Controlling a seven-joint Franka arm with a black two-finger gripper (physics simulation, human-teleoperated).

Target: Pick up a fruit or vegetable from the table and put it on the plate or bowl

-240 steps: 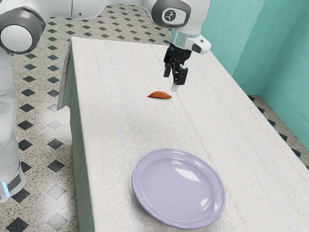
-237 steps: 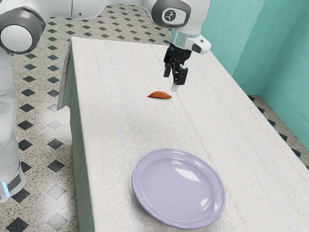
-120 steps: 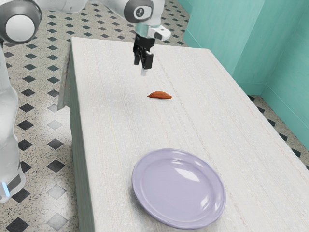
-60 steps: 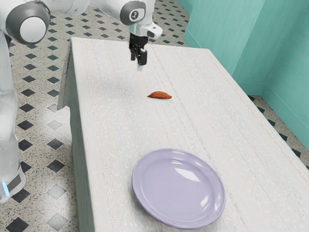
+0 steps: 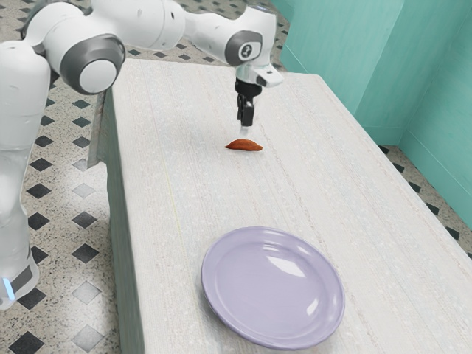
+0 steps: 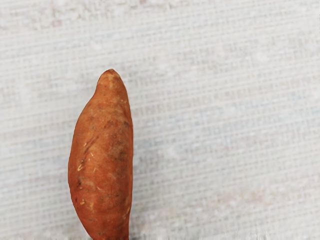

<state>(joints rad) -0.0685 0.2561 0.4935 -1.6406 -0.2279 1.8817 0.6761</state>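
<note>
An orange-brown sweet potato [image 5: 243, 145] lies on the pale cloth-covered table [image 5: 332, 184], a little beyond its middle. My black gripper [image 5: 244, 133] points straight down just above the sweet potato, seen edge-on and open, holding nothing. In the wrist view the sweet potato [image 6: 102, 160] lies lengthwise right under my hand, bare on the cloth. A lilac plate [image 5: 273, 286] sits empty near the table's front edge, well apart from the sweet potato.
The table's edge on the exterior view's left [image 5: 118, 206] drops to a checkered floor. Teal walls [image 5: 413, 66] stand close behind the table on the exterior view's right. Bare cloth lies between the sweet potato and the plate.
My arm swung out over the table's far end, then came back toward the exterior view's right and lowered over the sweet potato. The hand has turned. Sweet potato and plate have not moved.
</note>
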